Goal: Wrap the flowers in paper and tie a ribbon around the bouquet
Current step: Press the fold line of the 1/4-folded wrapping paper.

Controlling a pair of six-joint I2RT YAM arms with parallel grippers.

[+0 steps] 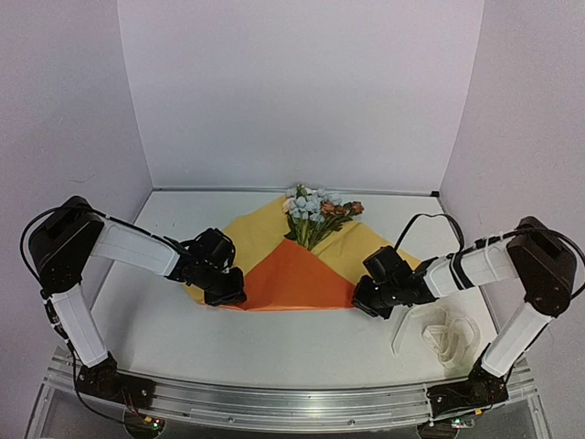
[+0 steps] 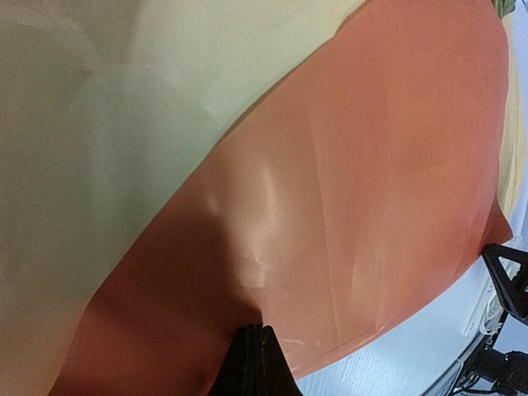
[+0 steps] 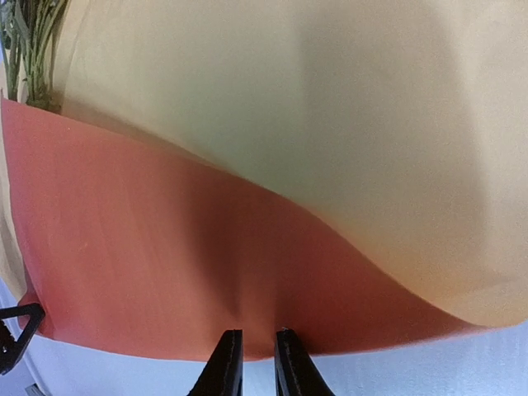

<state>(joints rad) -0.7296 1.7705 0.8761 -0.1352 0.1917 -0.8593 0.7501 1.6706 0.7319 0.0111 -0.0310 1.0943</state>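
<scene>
Between the left pincer (image 1: 228, 294) and the right pincer (image 1: 361, 302), the paper (image 1: 292, 274) lies on the bench (image 1: 274, 343), its orange flap folded over the stems of the flowers (image 1: 315, 212). The left pincer is clenched on the flap's near edge; the right pincer, slightly parted, is released at that edge.

Bright, even light; blurry wrist close-ups.

Left arm (image 1: 132, 245) and right arm (image 1: 475, 265): white shells, black joints, looping black cables.
</scene>
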